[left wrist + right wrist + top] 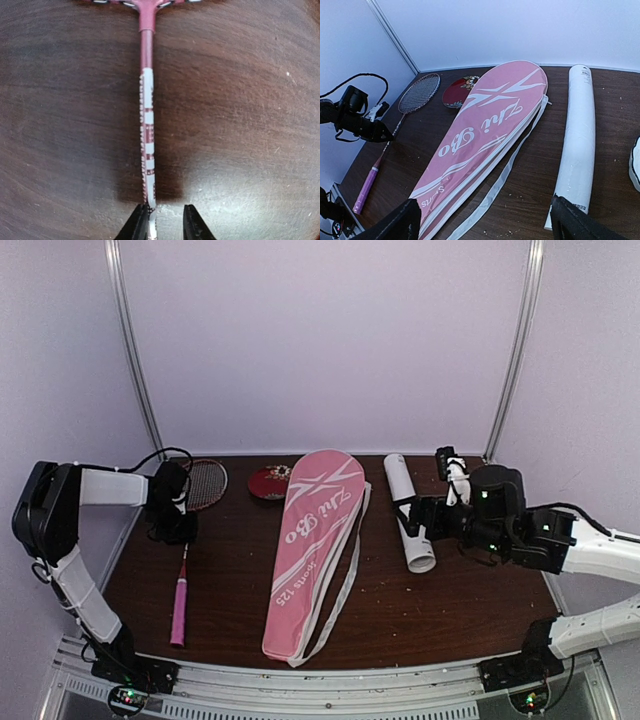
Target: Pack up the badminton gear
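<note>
Flat down the middle of the table (480, 590): the bag (315, 540), wide end far, lying collapsed, so likely to bunch or slide when fed a racket without pinning. Right of the bag, roughly parallel: the tube (577, 135), round and free to roll off if nudged by the right end effector (485, 225), spread wide by its middle and grasping nothing. Left of the bag, well apart: the one racket (181, 590) in view, head far, handle near. Straddling its shaft, the left end effector (165, 220), narrowed but not yet clenched, shaft against one finger (137, 225) with a gap at the other. Off-centre like that, apt to twist or drop the thin shaft on lifting. Between racket head and the bag's far end: a red dish (268, 483), not gear, close enough to get swept during the carry across.
</note>
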Robot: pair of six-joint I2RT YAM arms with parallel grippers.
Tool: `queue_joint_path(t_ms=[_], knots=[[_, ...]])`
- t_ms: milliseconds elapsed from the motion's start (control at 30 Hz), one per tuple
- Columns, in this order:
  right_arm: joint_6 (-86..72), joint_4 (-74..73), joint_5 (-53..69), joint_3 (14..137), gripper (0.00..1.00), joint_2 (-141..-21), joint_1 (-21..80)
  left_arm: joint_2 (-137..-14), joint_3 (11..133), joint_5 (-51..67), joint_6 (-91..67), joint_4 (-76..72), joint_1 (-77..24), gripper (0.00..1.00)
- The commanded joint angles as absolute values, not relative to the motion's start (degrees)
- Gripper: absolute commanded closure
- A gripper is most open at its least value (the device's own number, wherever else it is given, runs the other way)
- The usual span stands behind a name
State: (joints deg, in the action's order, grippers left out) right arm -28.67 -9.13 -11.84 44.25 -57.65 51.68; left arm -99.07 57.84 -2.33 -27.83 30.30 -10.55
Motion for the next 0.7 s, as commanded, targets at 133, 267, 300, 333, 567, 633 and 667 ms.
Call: queue_joint_path(t_ms=[133,267,300,333,567,633,667], knots=[[-28.9,-5.4,-6.5,44.8,0.08,-57.6,51.1,-98.2,50.7,-1.7,-38.5,27.8,-12.9,0.74],[-28.7,-5.3,-5.2,44.5,0.08,-57.9,50.9,-98.4,49.2,-2.5,-40.9,26.5,-14.0,0.86],[-28.7,-5.2,-5.0,44.1,0.08,-58.0,50.9,-98.4,49.0,-2.6,-41.3,26.2,-14.0,0.92],[-28.7,-4.7,-4.9,43.8,0.08,-58.0,50.8,-98.3,49.1,-2.9,-41.6,26.1,-14.0,0.96],[-28.6,-2.9,0.5,42.7,0.09,-58.8,50.6,-93.5,51.7,-8.0,-41.6,29.1,-14.1,1.0],[-28.4,-2.0,2.5,42.0,0.09,-58.8,50.6,-91.6,53.1,-8.4,-39.8,29.7,-14.1,1.0],[-28.4,-1.7,3.3,41.8,0.1,-58.8,50.6,-89.8,54.0,-8.6,-39.0,30.2,-14.4,1.0]])
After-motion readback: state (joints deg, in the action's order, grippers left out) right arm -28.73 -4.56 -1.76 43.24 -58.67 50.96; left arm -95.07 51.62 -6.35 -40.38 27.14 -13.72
